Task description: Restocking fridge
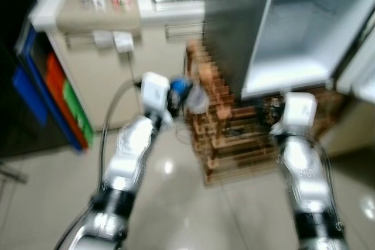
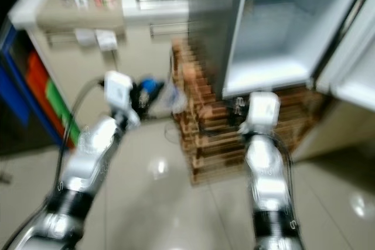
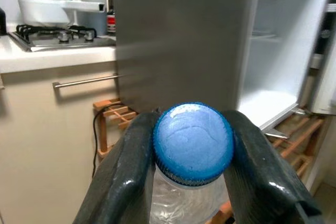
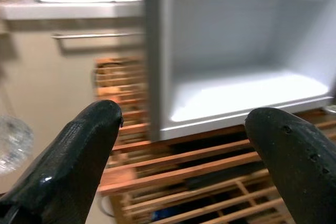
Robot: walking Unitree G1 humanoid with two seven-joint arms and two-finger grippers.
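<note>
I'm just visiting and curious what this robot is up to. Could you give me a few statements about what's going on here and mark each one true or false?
1. The left gripper is shut on a clear bottle with a blue cap. True.
2. The right gripper is carrying a carton. False: its fingers are apart with nothing between them.
3. The fridge ahead stands open, its white inside showing. True.
4. The fridge stands on a metal trolley. False: it stands on a wooden slatted rack.
5. A gas hob sits on the counter beside the fridge. True.
</note>
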